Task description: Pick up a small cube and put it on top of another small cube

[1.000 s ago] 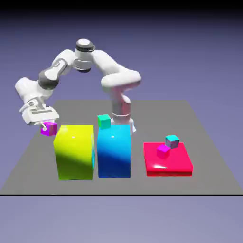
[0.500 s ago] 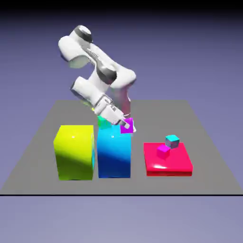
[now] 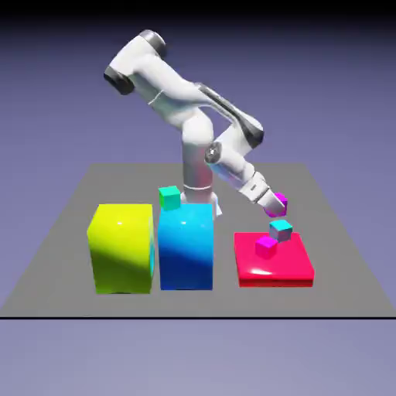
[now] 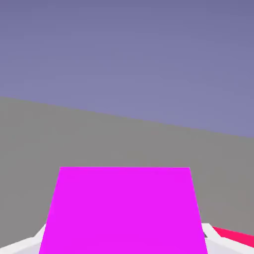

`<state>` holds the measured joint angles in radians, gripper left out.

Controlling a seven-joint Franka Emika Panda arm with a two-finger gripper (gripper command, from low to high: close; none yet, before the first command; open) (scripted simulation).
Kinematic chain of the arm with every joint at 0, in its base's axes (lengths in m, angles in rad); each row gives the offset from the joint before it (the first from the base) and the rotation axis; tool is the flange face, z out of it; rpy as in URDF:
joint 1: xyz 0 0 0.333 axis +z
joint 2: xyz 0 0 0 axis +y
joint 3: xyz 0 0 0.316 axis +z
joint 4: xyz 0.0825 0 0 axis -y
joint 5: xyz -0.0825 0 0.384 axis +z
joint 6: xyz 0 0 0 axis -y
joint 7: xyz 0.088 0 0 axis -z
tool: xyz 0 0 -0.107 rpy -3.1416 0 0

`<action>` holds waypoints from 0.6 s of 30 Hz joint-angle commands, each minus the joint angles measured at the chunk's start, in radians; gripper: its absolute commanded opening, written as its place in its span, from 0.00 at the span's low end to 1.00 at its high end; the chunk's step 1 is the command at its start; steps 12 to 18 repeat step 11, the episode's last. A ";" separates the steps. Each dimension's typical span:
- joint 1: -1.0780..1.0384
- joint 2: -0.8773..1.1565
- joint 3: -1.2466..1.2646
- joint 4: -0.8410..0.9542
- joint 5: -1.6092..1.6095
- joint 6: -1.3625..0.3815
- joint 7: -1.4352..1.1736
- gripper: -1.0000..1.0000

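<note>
My gripper is shut on the small purple cube and holds it in the air, tilted. Just below it the cyan small cube with its pale top rests on the red slab. The two cubes are apart, with a small gap between them. In the hand view the purple cube fills the lower middle, large, between my pale fingertips, and the cyan cube is out of sight there.
A magenta small cube lies on the red slab in front of the cyan one. A big blue block with a green small cube on it and a big yellow block stand at the exterior view's left.
My gripper has carried the purple cube from beside the yellow block, over the blue block, toward the exterior view's right, to just above the cyan cube. The other cubes stayed put.
</note>
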<state>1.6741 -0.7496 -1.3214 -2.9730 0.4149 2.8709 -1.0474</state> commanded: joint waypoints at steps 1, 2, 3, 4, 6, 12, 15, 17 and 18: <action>0.036 -0.003 -0.029 0.003 0.003 0.023 -0.007 0.00; 0.073 -0.006 -0.058 0.005 0.006 0.045 -0.013 0.00; 0.109 -0.009 -0.087 0.008 0.008 0.067 -0.020 0.00; 0.145 -0.012 -0.116 0.011 0.011 0.090 -0.027 0.00; 0.217 -0.019 -0.174 0.016 0.017 0.134 -0.040 0.00; 0.248 -0.021 -0.198 0.018 0.020 0.152 -0.045 1.00; 0.248 -0.021 -0.198 0.018 0.020 0.152 -0.045 1.00; 0.248 -0.021 -0.198 0.018 0.020 0.152 -0.045 1.00; 0.248 -0.021 -0.198 0.018 0.020 0.152 -0.045 1.00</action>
